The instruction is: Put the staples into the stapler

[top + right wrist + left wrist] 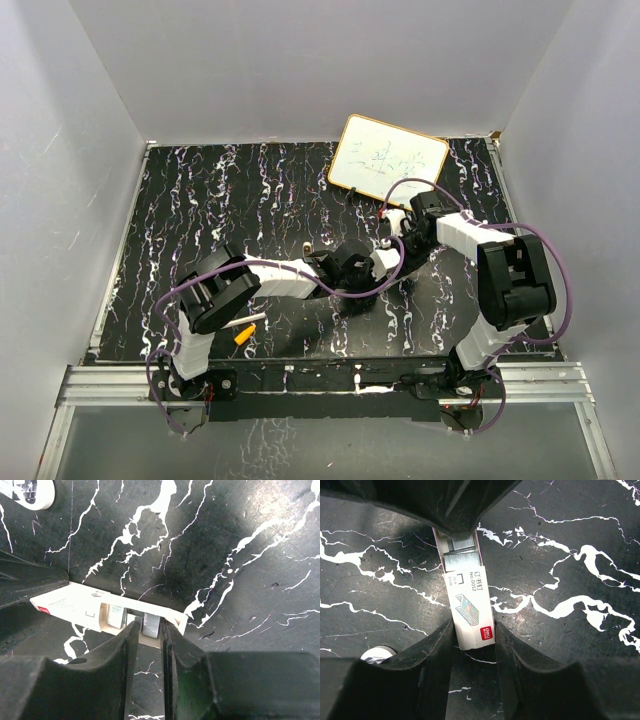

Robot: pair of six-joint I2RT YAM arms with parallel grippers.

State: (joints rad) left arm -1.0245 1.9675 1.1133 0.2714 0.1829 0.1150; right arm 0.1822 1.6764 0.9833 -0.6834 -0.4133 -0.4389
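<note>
Table [580, 670] black, white marble veining. Staple box [468, 605] white, red logo. Staples [461, 550] grey. Small piece [243, 336] seemingly orange.

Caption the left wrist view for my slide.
Left gripper clamps an open staple box; right gripper is partly open around its exposed staples.

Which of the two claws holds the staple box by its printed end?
The left claw: its fingers clamp the staple box at the red-logo end. The right claw is instead partly open around the staples in the open tray end.
</note>
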